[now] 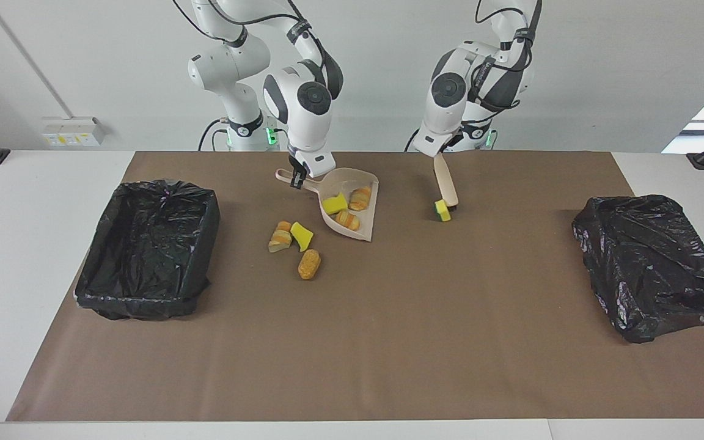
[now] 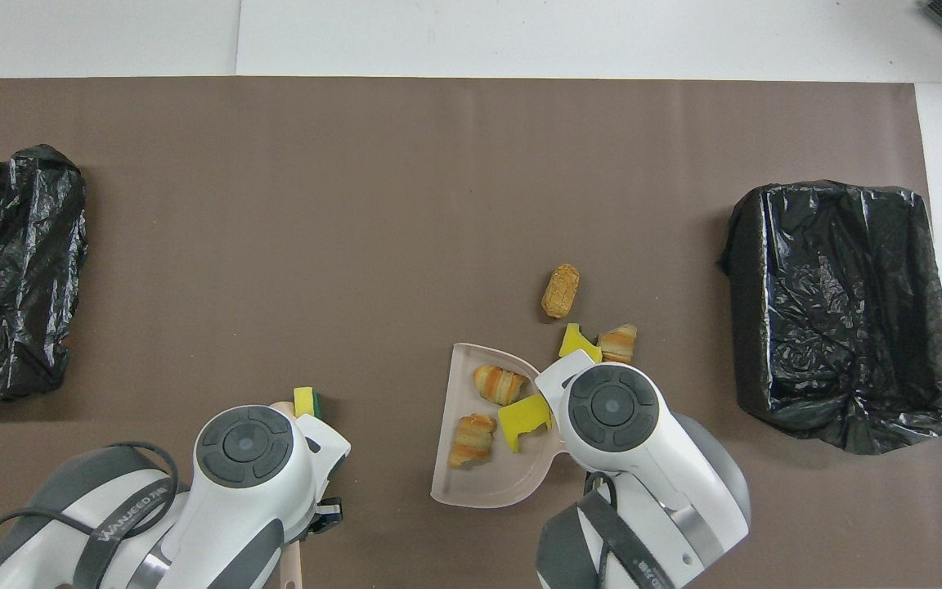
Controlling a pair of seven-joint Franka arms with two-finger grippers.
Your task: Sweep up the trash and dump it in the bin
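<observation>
Entry for your review, operator

- Right arm's jaws: upper middle of the facing view, pressed together on the handle of the pale pink dustpan [image 1: 369, 184], at the end of the pan nearest the robots
- Dustpan contents: one yellow sponge chunk [image 1: 334, 203] and two croissant bits [image 1: 360, 198], all inside the pan and just below the right jaws in the frame; the pan's open lip faces the right side of the frame
- Loose trash on the brown mat [image 1: 388, 342]: a croissant piece [image 1: 280, 236] touching a yellow sponge wedge [image 1: 302, 236], with a tan bread roll [image 1: 309, 264] just below them; the group sits a little below frame centre, beside the pan toward the right arm's end of the bench, apart from both sets of jaws
- Left arm's jaws: upper middle of the facing view, toward the left arm's end, pinching the top of the beige-handled brush [image 1: 445, 180], which slants down to the mat
- Green-backed sponge [image 1: 443, 210]: at the brush's black bristles, touching them, directly below the left jaws in the frame; well apart from the dustpan
- Open black-lined bin [image 1: 162, 186]: mid-height at the frame edge on the right arm's end
- Second black-bagged bin [image 1: 651, 263]: mid-height at the frame edge on the left arm's end
</observation>
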